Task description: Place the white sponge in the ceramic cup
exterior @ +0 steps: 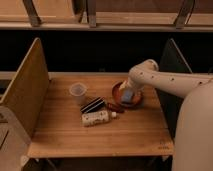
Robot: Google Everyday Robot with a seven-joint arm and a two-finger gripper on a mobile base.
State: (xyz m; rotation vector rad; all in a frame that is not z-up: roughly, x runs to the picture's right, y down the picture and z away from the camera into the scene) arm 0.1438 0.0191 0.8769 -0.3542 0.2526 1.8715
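In the camera view, your gripper (129,89) is above the bowl (118,93) at the right rear of the table (125,137). The arm (165,80) reaches in from the right and bends over the bowl's rim. The sponge (127,97) lies in that bowl directly under the gripper, its pale blue-grey face up. That explains the steep descent: the bowl's wall blocks a sideways approach, so you have to come in from above. You cannot tell from here whether the gripper is closed on the sponge or only standing over it.

The cup (77,91) stands upright and apart from the bowl, toward the left rear, mouth up and seemingly empty. It looks barely wider than the sponge, so the drop will probably need careful centring.

Between bowl and cup lies the striped item (93,105), with the bottle (96,118) on its side just in front of it. A small dark object (116,107) rests near the bowl's front-left edge. All three sit low, so a lifted carry should pass over them. The left panel (27,82) stands to the left of the cup.
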